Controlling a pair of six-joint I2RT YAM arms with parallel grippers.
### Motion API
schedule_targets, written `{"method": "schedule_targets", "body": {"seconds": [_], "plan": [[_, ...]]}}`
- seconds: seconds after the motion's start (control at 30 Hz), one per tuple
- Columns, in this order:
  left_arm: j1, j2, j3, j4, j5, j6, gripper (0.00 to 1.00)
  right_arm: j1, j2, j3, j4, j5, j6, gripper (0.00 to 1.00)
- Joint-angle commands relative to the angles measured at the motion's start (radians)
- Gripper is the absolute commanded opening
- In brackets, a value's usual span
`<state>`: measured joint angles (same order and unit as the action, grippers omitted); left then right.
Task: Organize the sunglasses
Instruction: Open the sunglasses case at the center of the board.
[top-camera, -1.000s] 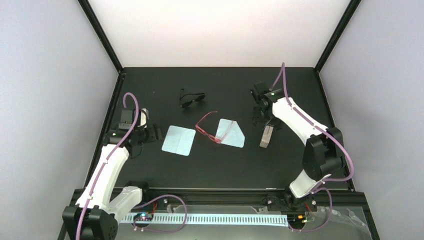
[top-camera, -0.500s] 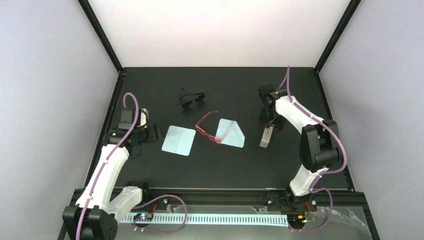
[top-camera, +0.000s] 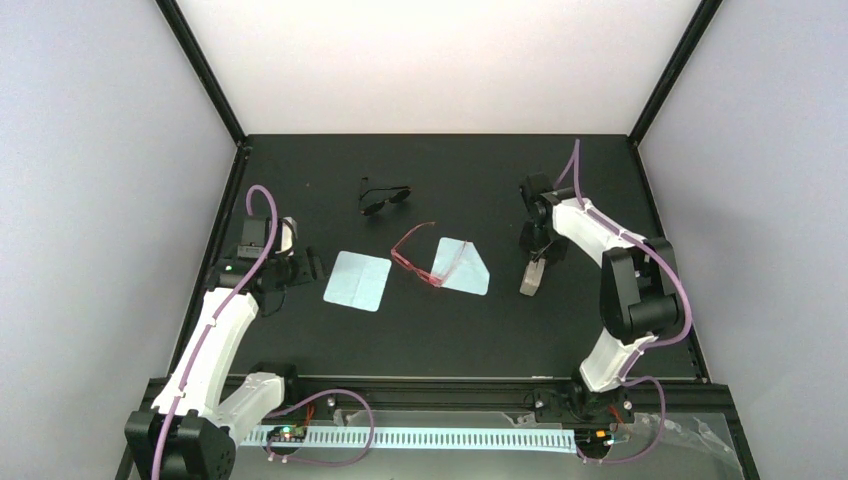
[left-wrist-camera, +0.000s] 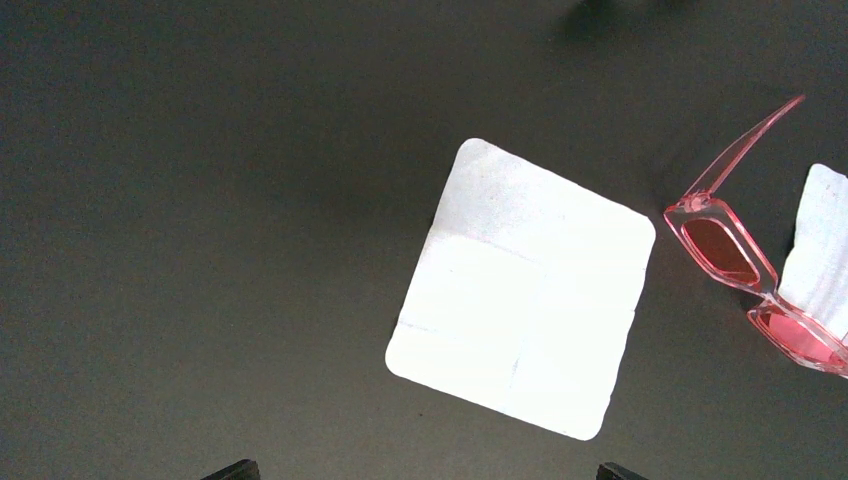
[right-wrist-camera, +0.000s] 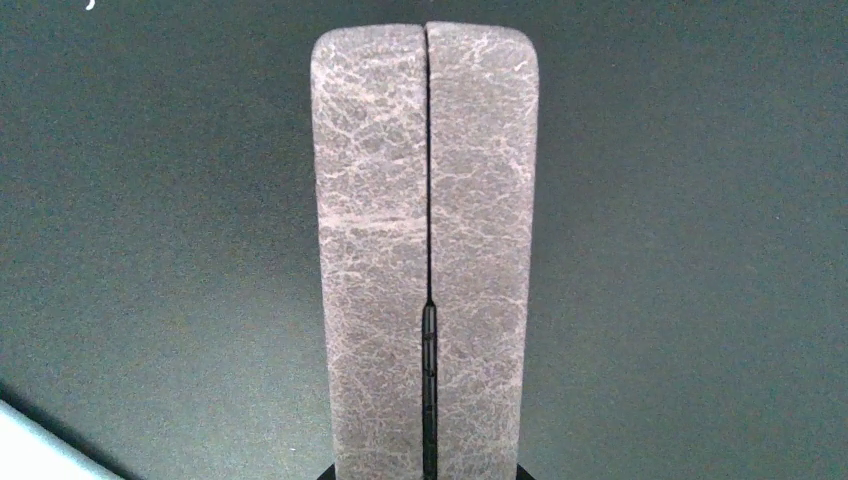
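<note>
The right pincer (top-camera: 536, 257) sits at the far end of the brown case (right-wrist-camera: 425, 250), grip unclear; the left pincer (left-wrist-camera: 425, 472) gapes released, left of the sunglasses (top-camera: 426, 262).

Sunglasses (left-wrist-camera: 745, 265) are glossy plastic, case (right-wrist-camera: 425, 250) grainy leather-like, table (left-wrist-camera: 200, 200) matt black

Black matte table (top-camera: 430, 335), white walls on three sides. Black dark-lensed glasses (top-camera: 384, 198) lie toward the far side, left of centre, well apart from everything else. Two pale blue cloths lie flat near the middle. The left cloth (top-camera: 357, 280) is square with rounded corners, and the left wrist view shows fold creases across it. The right cloth (top-camera: 474, 272) is near it but not touching, with one slanted edge. A grey-brown case (top-camera: 532, 278) lies right of the cloths: long, narrow, crackled leather-like texture, shut, with a seam down its length and rounded far corners.
</note>
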<state>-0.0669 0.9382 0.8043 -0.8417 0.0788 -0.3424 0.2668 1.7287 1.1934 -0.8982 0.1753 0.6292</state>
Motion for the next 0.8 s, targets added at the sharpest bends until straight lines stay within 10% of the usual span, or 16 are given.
{"method": "schedule_targets", "body": {"seconds": [0.0,0.77], "plan": [[-0.005,0.010,0.040,-0.027,-0.012,-0.011,0.88,-0.006,-0.016,-0.020,0.045,-0.009,-0.028,0.30],[-0.004,0.025,0.043,0.017,0.107,0.024,0.90,-0.005,-0.448,-0.031,0.127,-0.506,-0.019,0.26]]}}
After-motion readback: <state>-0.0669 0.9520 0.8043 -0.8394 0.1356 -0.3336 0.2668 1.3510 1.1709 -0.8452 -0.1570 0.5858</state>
